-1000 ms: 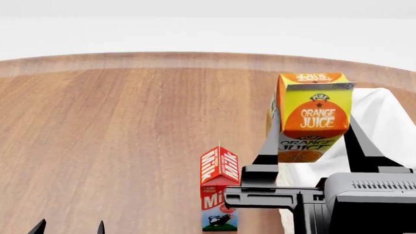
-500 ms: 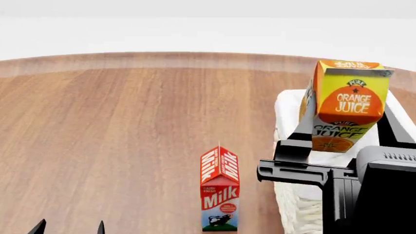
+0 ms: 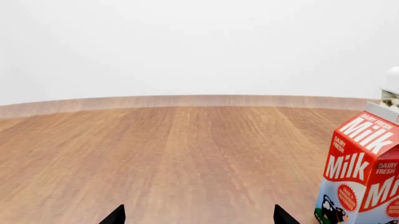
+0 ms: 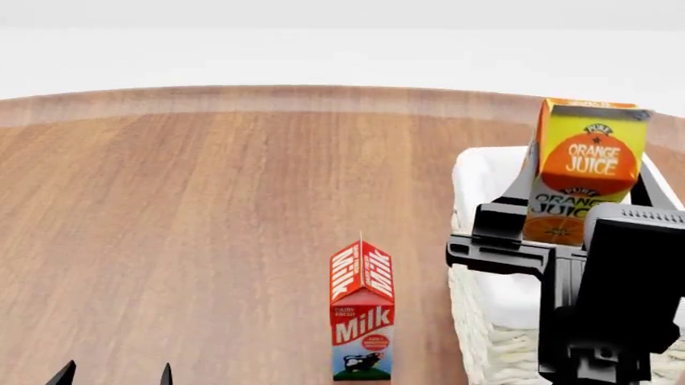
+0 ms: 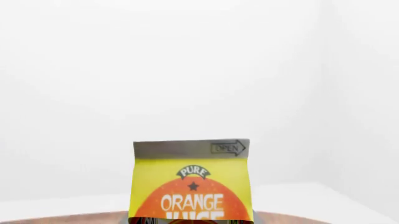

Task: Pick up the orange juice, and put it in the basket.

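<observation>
The orange juice (image 4: 586,172) is a tall carton with a yellow body, a big orange printed on it and a grey top ridge. It hangs upright in the air above the near left part of the basket (image 4: 472,173), a white wicker basket with a cloth liner at the table's right side. My right gripper (image 4: 583,210) is shut on the carton's lower half, one black finger on each side. The right wrist view is filled low down by the orange juice (image 5: 192,182). My left gripper (image 4: 115,375) is open and empty at the near left; its tips (image 3: 115,216) stand wide apart over bare wood.
A red-and-white Milk carton (image 4: 362,313) stands upright on the round wooden table (image 4: 214,200), just left of the basket and near the front. It also shows as the Milk carton (image 3: 361,172) in the left wrist view. The table's far edge curves across the back.
My right gripper has carried the orange juice to the right, from beside the basket's left edge to above the basket. The left arm and the Milk carton have stayed still.
</observation>
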`<state>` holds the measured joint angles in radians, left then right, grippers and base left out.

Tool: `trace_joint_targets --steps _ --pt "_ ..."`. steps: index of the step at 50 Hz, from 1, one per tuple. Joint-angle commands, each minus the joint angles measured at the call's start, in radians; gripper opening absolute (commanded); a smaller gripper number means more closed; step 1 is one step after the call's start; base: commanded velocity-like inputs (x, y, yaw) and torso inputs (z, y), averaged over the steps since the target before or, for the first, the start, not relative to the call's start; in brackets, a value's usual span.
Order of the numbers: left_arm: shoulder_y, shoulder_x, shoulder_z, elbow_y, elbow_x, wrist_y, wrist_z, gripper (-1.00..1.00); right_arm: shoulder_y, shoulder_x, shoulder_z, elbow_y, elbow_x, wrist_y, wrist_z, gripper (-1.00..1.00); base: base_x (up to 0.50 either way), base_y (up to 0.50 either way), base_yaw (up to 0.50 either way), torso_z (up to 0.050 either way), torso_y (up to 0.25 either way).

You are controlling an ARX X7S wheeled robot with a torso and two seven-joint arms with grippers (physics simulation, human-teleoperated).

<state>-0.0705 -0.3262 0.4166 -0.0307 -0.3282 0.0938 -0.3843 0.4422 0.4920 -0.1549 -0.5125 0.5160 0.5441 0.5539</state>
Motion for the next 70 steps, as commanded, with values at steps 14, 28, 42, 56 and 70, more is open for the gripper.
trace_joint_targets --steps 14,28,42,56,70 --pt "-0.002 -0.003 0.005 0.0 -0.003 0.002 -0.004 1.0 0.118 -0.048 -0.069 0.25 -0.121 -0.056 -0.041 -1.0 0.0 0.0 0.0 0.0 0.001" --pt "-0.002 -0.005 0.007 -0.001 -0.005 0.003 -0.006 1.0 0.159 -0.083 -0.081 0.384 -0.113 -0.07 -0.068 -1.0 0.0 0.0 0.0 0.0 0.001" --pt "-0.003 -0.006 0.01 -0.001 -0.006 0.004 -0.008 1.0 0.197 -0.115 -0.082 0.506 -0.119 -0.1 -0.078 -1.0 0.0 0.0 0.0 0.001 0.001" --pt "-0.004 -0.008 0.012 -0.001 -0.008 0.005 -0.01 1.0 0.249 -0.15 -0.083 0.649 -0.134 -0.153 -0.09 -1.0 0.0 0.0 0.0 0.0 0.001" --pt "-0.005 -0.01 0.015 -0.002 -0.01 0.006 -0.012 1.0 0.281 -0.171 -0.078 0.755 -0.142 -0.193 -0.093 -1.0 0.0 0.0 0.0 0.0 0.001"
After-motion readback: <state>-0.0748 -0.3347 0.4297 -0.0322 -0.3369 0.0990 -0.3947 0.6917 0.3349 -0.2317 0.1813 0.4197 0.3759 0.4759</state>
